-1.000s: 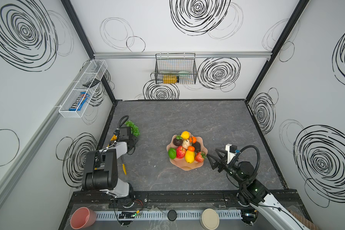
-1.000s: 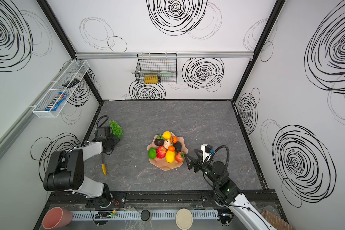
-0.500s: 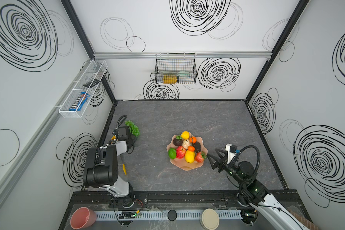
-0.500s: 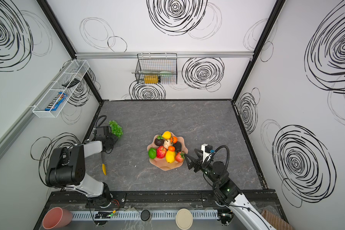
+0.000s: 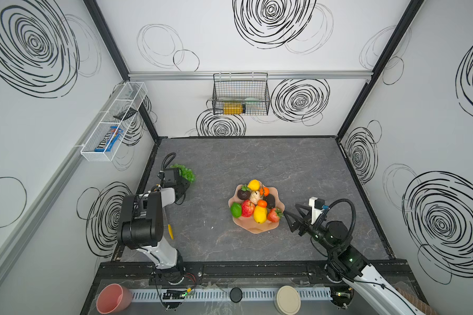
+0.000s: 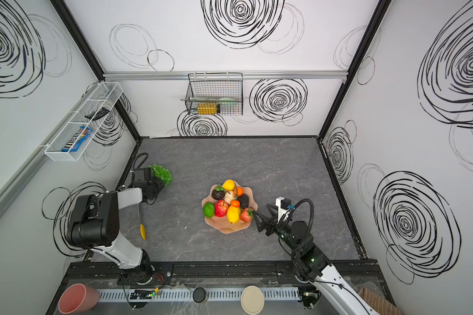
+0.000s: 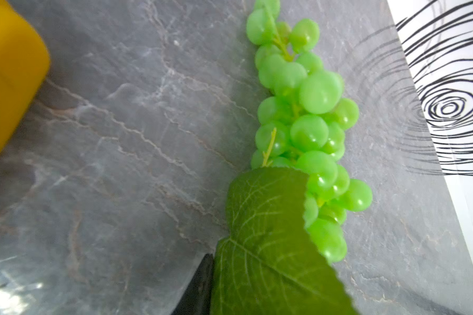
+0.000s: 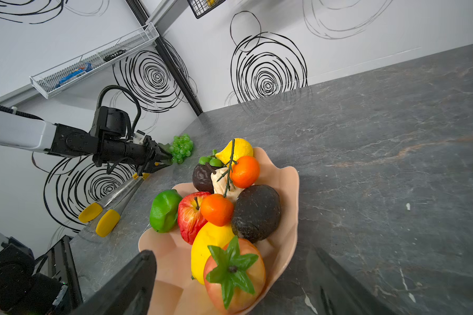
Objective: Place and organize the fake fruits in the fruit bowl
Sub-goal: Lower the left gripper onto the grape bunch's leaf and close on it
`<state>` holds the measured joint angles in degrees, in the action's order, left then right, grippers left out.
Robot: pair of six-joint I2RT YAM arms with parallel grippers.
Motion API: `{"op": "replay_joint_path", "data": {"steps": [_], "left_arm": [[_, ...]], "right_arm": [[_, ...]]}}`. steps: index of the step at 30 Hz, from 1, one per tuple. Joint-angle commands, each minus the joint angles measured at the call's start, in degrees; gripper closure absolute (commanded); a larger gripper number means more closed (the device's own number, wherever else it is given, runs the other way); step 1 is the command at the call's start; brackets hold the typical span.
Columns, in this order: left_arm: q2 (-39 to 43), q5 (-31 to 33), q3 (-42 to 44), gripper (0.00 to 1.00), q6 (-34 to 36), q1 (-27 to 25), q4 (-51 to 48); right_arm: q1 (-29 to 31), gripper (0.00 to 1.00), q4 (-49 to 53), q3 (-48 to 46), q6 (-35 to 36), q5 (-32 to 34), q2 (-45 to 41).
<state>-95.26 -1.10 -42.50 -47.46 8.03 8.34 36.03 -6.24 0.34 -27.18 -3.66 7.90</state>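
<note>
1. The left arm is seen at the lower left of both top views. It is folded at the elbow, with the forearm pointed up the frame.
2. The left hand is held low. How far its jaws are parted cannot be judged.
3. The right arm is stretched from the lower right corner toward the centre.
4. The right hand is held low, jaws spread wide, with nothing gripped.

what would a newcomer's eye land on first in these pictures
The bright heap of fake fruits piled in the peach fruit bowl in the middle of the table. Next, the lone green grape bunch lying outside it near the far left corner, with the left tool right at it, while the right tool stands open beside the bowl.
</note>
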Motion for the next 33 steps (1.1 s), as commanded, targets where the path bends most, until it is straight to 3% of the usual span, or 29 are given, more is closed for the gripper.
{"op": "replay_joint_path", "data": {"steps": [1, 6, 9, 26, 33], "left_arm": [[-0.62, 1.62, -2.52, 0.7, 2.75, -1.59, 0.79], [-1.11, 4.12, -4.58, 0.59, 4.9, -3.1, -1.1], [-1.49, 3.92, -5.2, 0.59, 5.25, -3.45, -1.14], [0.04, 6.69, -6.77, 0.85, 5.98, -5.35, -4.18], [1.79, 6.33, -6.72, 0.86, 5.98, -5.84, -4.55]], "right_arm": [[-0.26, 0.1, -1.47, -0.62, -0.25, -0.22, 0.17], [-0.26, 0.1, -1.5, -0.69, -0.2, -0.25, 0.27], [-0.26, 0.1, -1.49, -0.7, -0.24, -0.21, 0.27], [-0.26, 0.1, -1.78, -0.81, -0.24, -0.38, 0.31], [-0.26, 0.1, -1.93, -0.87, -0.24, -0.33, 0.4]]}}
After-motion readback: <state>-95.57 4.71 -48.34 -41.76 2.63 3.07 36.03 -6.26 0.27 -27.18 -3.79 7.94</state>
